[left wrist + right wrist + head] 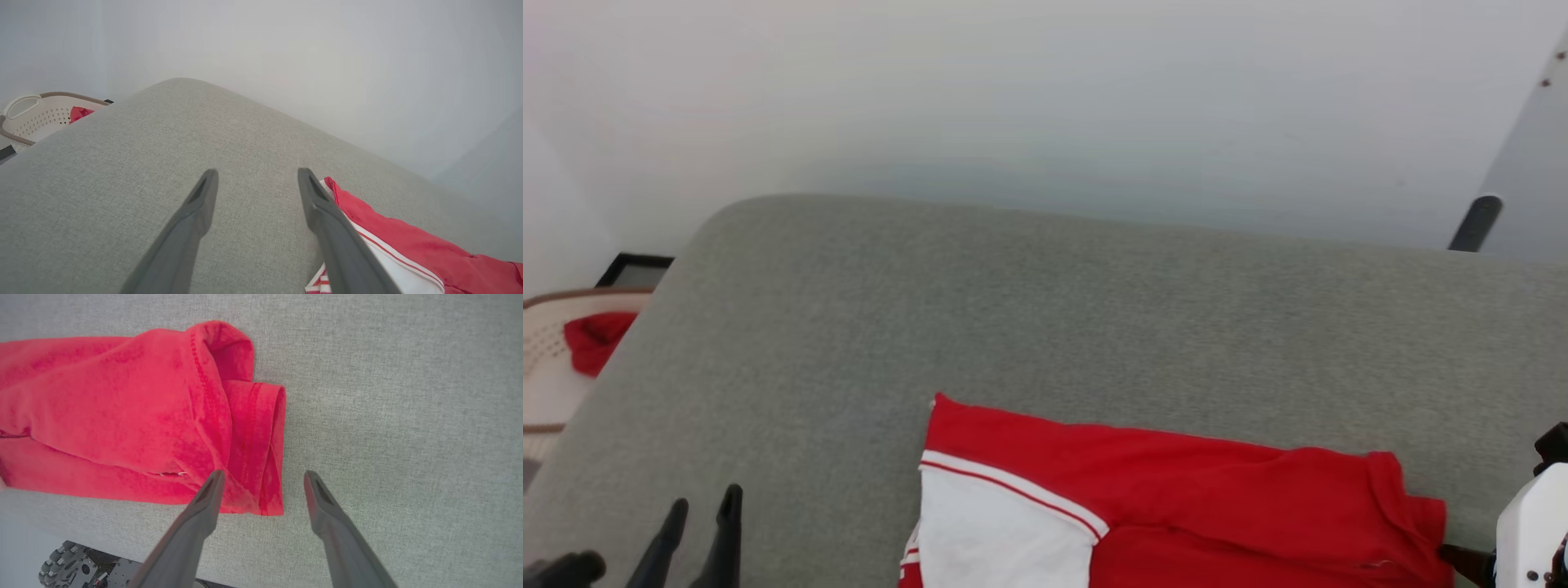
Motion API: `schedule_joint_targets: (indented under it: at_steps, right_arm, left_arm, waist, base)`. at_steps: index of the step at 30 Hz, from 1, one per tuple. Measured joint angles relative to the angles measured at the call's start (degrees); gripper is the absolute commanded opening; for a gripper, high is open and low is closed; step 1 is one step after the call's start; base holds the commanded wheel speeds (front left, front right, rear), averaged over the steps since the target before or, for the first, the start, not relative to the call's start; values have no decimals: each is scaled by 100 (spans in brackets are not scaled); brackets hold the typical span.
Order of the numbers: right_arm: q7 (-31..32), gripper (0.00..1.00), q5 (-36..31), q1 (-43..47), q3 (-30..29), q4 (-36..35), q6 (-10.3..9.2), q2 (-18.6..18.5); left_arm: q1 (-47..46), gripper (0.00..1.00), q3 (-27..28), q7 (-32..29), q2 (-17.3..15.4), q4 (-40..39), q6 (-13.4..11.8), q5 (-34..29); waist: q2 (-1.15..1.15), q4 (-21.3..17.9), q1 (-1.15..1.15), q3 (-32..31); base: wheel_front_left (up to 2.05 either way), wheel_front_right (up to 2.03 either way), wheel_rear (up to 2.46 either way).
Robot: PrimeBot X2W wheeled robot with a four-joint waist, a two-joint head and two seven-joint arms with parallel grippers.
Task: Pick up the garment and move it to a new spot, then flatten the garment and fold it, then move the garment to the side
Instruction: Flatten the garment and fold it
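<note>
**Item record: red T-shirt on the grey cushion, both grippers released**

1. The garment (1176, 506) (408, 245) (122, 416). Bright red T-shirt, lying in a long doubled band on the grey upholstered surface (1013, 310), along its near edge and right of centre in my head view. The white sleeve (1005, 531), edged with a thin red-and-white stripe, is at the band's left end. The red hem (261, 449) is at the right end, where the layers stack and one corner curls over on itself. The fabric is lightly creased.

2. Right gripper (264, 473). Jaws stand apart and grasp nothing. In my right wrist view one finger overlaps the hem corner and the other lies over bare grey fabric just beyond it. I cannot tell whether either finger touches. In the head view its pale wrist housing (1531, 523) sits at the shirt's right end.

3. Left gripper (707, 496) (257, 171). Jaws are spread and empty, over bare cushion to the left of the sleeve end. In the left wrist view one finger crosses in front of the sleeve.

4. Surroundings. A pale perforated basket (539, 351) (36, 118) with a brown rim stands past the cushion's far left side, with a small red cloth (595, 339) (79, 113) inside it. A plain white wall (1013, 98) rises behind. A treaded wheel (61, 567) shows below the cushion's edge in the right wrist view.
</note>
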State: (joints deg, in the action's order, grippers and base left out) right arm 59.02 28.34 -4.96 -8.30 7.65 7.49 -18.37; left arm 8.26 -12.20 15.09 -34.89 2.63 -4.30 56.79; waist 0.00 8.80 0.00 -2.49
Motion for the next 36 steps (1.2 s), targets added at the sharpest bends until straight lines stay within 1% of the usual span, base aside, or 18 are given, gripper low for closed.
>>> schedule_joint_targets:
  at_steps: [5, 11, 16, 17, 18, 26, 32, 36]
  right_arm:
    - [94, 100, -26, -170, 74, 308, 0, -46]
    - [152, 100, -87, -486, 213, 727, 0, -75]
    - [237, 100, -97, -727, 332, 1136, -1, -4]
    - [285, 39, -62, -755, 380, 1169, -2, -23]
    - [298, 0, -35, -784, 387, 1220, -3, -40]
    - [280, 0, 149, -1030, 502, 1454, -2, -52]
    - [350, 0, 293, -1169, 524, 1510, 4, -127]
    - [232, 0, 301, -1233, 495, 1530, 7, -200]
  left_arm:
    - [114, 100, 218, 0, 381, -1, 218, -205]
    - [1, 100, 272, 0, 713, 34, 410, -387]
    - [-138, 100, 286, 0, 916, 112, 566, -485]
    - [-155, 100, 291, 0, 945, 125, 586, -498]
    - [-165, 100, 311, 0, 972, 140, 608, -508]
    - [-208, 100, 543, 3, 1260, 158, 766, -565]
    - [-203, 100, 669, 4, 1366, 192, 840, -622]
    - [-169, 100, 776, 4, 1408, 174, 886, -646]
  waist:
    - [0, 186, 0, 114]
    - [0, 380, 0, 390]
    - [0, 559, 0, 609]
    - [0, 594, 0, 643]
    - [0, 626, 0, 679]
    - [0, 720, 0, 894]
    - [0, 607, 0, 893]
    - [0, 521, 0, 828]
  base:
    - [0, 0, 0]
    - [0, 0, 0]
    - [0, 0, 0]
    - [0, 0, 0]
    - [0, 0, 0]
    - [0, 0, 0]
    - [0, 0, 0]
    - [0, 0, 0]
